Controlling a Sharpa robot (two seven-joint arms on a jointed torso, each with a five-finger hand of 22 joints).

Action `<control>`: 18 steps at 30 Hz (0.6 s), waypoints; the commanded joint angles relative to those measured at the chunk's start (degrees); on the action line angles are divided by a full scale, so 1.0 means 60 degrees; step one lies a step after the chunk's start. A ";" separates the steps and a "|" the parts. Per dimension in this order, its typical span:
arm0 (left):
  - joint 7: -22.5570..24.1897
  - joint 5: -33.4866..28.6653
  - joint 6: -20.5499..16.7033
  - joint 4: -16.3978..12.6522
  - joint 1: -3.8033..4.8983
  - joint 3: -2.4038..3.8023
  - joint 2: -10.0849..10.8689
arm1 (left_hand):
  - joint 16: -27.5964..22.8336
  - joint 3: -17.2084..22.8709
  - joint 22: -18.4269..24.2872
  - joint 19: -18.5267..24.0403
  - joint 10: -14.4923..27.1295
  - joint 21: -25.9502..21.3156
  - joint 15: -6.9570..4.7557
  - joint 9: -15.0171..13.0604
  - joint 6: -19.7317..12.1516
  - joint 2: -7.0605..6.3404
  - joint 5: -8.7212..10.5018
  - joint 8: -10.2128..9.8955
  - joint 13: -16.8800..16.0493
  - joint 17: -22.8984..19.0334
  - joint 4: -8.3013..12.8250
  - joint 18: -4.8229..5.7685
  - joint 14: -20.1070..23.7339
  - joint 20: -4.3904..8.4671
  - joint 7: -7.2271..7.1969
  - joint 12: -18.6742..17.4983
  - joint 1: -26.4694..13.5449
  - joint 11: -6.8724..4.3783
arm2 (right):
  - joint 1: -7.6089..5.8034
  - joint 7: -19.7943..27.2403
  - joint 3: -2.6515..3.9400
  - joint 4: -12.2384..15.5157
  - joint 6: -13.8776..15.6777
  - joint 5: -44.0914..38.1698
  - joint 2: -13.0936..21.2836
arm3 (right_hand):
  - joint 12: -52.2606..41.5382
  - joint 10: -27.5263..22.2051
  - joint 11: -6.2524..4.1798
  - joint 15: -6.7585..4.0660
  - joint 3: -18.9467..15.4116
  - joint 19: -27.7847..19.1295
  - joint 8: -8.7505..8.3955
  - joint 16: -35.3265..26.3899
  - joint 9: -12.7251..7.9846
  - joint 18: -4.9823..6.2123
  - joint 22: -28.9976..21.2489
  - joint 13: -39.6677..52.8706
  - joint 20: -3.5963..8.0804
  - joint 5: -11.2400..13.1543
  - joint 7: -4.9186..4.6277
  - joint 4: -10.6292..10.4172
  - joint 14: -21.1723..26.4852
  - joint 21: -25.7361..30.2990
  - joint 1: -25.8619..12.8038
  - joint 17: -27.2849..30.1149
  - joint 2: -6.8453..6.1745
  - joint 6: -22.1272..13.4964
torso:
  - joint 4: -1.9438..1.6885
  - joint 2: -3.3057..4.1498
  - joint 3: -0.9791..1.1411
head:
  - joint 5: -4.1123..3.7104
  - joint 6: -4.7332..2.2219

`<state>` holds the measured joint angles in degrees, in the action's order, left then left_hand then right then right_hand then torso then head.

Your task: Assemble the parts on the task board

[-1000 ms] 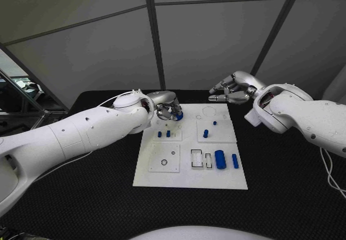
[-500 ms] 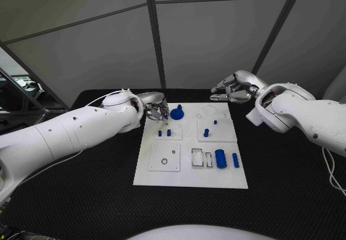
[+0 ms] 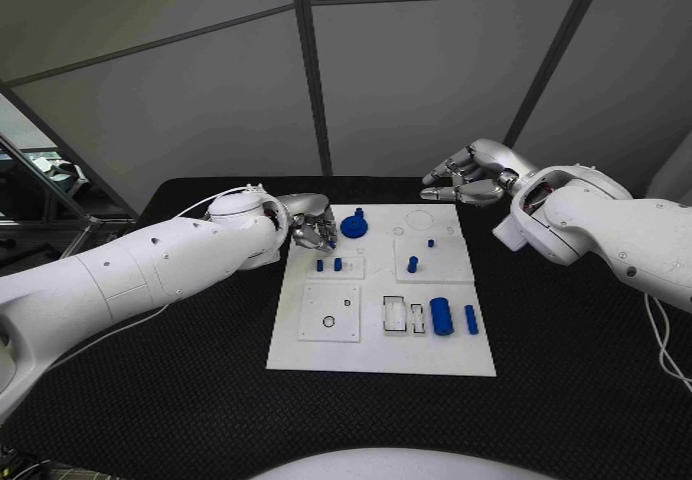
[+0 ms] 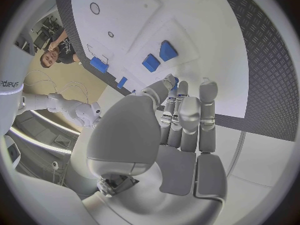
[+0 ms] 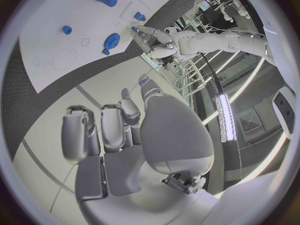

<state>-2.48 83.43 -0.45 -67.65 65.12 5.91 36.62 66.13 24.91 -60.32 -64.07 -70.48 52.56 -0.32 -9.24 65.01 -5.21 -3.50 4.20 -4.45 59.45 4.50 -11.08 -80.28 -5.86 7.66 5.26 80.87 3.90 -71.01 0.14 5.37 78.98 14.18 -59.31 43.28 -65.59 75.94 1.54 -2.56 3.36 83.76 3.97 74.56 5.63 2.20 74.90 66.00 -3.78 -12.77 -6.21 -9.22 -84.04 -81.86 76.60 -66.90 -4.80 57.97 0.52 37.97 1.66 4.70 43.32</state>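
Parts (image 3: 440, 317) on task board (image 3: 382, 355)

Task board (image 3: 378, 355) — blue parts (image 3: 440, 317), left hand (image 3: 312, 228) beside.

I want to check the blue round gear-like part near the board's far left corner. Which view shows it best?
The head view: the blue round part lies unobstructed on the task board, beside the left hand. The right wrist view shows it small and distant. In the left wrist view I cannot identify it.
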 commanded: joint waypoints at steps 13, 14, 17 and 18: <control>-0.0065 -0.0059 0.0192 0.0095 -0.0040 0.0008 -0.0110 | 0.0009 0.0042 0.0000 0.0020 -0.0037 -0.0046 0.0004 0.0005 0.0015 0.0001 0.0051 -0.0045 0.0013 -0.0006 0.0002 0.0325 -0.0021 -0.0013 -0.0010 -0.0059 -0.0081 0.0031 | -0.0016 0.0100 0.0005 -0.0003 -0.0038 0.0011 -0.0036 | 0.0004 -0.0009 0.0003 -0.0032 -0.0011 -0.0033 -0.0038 -0.0016 0.0009 0.0094 0.0590 0.0011 0.0023 -0.0023 -0.0023 -0.0033 -0.0184 0.0010 -0.0043 -0.0012 0.0009 -0.0058 | -0.0001 0.0001 0.0008 | 0.0005 -0.0002; -0.0068 -0.0059 0.0178 0.0110 -0.0041 0.0008 -0.0122 | 0.0009 0.0042 0.0000 0.0020 -0.0037 -0.0046 0.0004 0.0005 0.0015 0.0001 0.0051 -0.0045 0.0013 -0.0006 0.0002 0.0325 -0.0021 -0.0013 -0.0010 -0.0059 -0.0081 0.0031 | -0.0016 0.0100 0.0005 -0.0003 -0.0037 0.0011 -0.0036 | 0.0004 -0.0009 0.0003 -0.0032 -0.0011 -0.0033 -0.0038 -0.0016 0.0009 0.0094 0.0590 0.0011 0.0023 -0.0023 -0.0023 -0.0033 -0.0184 0.0010 -0.0043 -0.0012 0.0009 -0.0058 | 0.0001 0.0000 0.0008 | 0.0010 -0.0003; -0.0075 -0.0059 0.0143 0.0151 -0.0041 0.0008 -0.0154 | 0.0008 0.0045 0.0000 0.0022 -0.0032 -0.0049 0.0005 0.0009 0.0006 -0.0002 0.0054 -0.0050 0.0016 -0.0011 0.0005 0.0325 -0.0019 -0.0013 -0.0006 -0.0063 -0.0081 0.0034 | -0.0016 0.0102 0.0005 -0.0002 -0.0036 0.0011 -0.0037 | 0.0004 -0.0009 0.0003 -0.0032 -0.0011 -0.0033 -0.0038 -0.0016 0.0009 0.0094 0.0590 0.0011 0.0023 -0.0023 -0.0023 -0.0033 -0.0184 0.0010 -0.0043 -0.0012 0.0009 -0.0058 | 0.0001 0.0001 0.0005 | 0.0003 -0.0002; -0.0077 -0.0059 0.0135 0.0167 -0.0041 0.0009 -0.0167 | 0.0007 0.0046 0.0000 0.0023 -0.0031 -0.0050 0.0005 0.0010 0.0004 -0.0003 0.0055 -0.0051 0.0016 -0.0012 0.0005 0.0324 -0.0018 -0.0013 -0.0005 -0.0064 -0.0081 0.0034 | -0.0016 0.0102 0.0005 -0.0002 -0.0037 0.0011 -0.0038 | 0.0004 -0.0009 0.0003 -0.0032 -0.0011 -0.0033 -0.0038 -0.0016 0.0009 0.0094 0.0590 0.0011 0.0023 -0.0023 -0.0023 -0.0033 -0.0184 0.0010 -0.0043 -0.0012 0.0009 -0.0058 | 0.0001 0.0002 0.0004 | -0.0003 -0.0003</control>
<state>-2.54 83.22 -0.03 -66.78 64.93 6.00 35.71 66.13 24.91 -60.32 -64.07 -70.48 52.52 -0.32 -9.15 65.00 -5.22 -3.50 4.02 -4.41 59.46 4.50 -11.07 -80.28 -5.85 7.67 5.26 80.88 3.90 -71.00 0.16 5.37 78.90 14.16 -59.31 43.11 -65.59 75.94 1.54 -2.56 3.36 83.76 3.97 74.56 5.62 2.21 74.90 66.00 -3.78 -12.77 -6.21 -9.22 -84.04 -81.86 76.59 -66.89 -4.80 57.97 0.48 37.96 1.71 4.77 43.32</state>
